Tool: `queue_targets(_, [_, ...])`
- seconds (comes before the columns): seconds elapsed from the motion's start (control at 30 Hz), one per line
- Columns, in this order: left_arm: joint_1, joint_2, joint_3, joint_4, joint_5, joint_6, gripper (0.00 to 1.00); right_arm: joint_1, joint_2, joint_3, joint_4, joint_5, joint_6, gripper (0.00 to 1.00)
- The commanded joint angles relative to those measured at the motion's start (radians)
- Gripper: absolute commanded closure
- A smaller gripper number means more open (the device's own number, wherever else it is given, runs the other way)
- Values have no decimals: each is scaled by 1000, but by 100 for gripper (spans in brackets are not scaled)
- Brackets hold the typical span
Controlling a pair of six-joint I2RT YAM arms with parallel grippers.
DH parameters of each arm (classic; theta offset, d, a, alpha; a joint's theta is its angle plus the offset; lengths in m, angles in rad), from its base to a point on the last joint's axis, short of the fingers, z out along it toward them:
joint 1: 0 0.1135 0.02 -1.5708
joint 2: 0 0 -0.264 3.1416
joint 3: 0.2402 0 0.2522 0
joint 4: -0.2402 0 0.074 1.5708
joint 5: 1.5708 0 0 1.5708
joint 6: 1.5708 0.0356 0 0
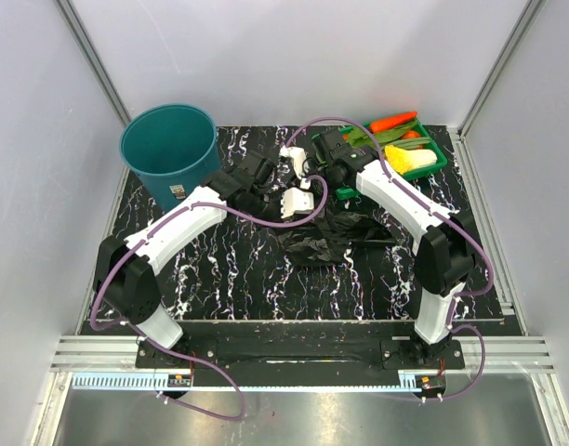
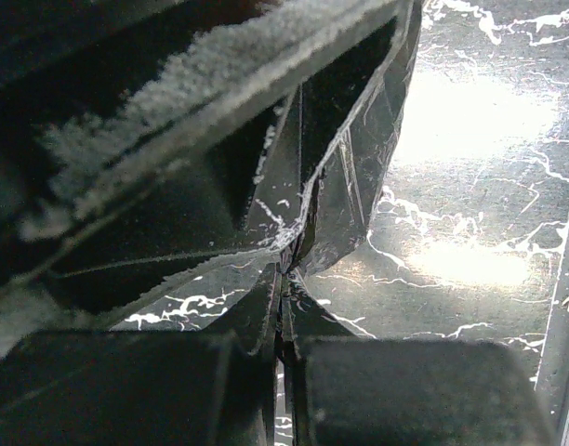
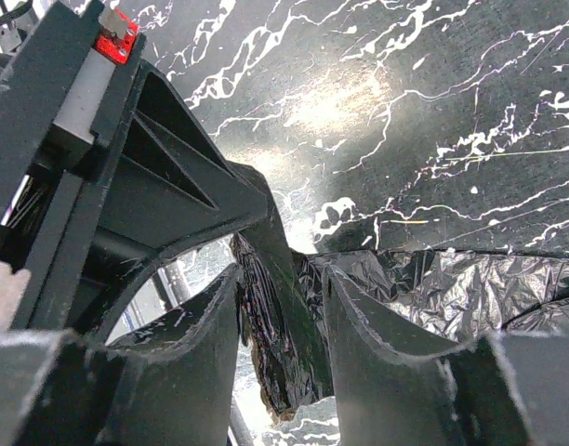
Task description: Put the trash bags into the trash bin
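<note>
Both the left hand, fully closed, and right hand, half-closed, pinch the trash bags.

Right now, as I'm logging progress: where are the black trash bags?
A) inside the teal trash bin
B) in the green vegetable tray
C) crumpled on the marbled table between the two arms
C: the trash bags lie crumpled on the middle of the table, while the trash bin at the far left shows only its bare teal inside.
</note>
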State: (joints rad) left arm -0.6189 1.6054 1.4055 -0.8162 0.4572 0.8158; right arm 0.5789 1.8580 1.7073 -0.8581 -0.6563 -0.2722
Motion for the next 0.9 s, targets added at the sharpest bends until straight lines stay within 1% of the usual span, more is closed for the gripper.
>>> queue_targets(0.0, [4, 19, 33, 68, -69, -10, 100, 35, -74, -3, -13, -52, -24, 53])
queue_targets(0.47, [5, -4, 16, 100, -71, -20, 100, 39, -92, -63, -15, -13, -47, 52])
queue_targets(0.6, [7, -44, -13, 127, -60, -14, 100, 36, -76, -38, -13, 11, -21, 53])
queue_targets(0.87, [5, -56, -30, 146, -129, -9, 100, 39, -65, 6, -35, -43, -6, 52])
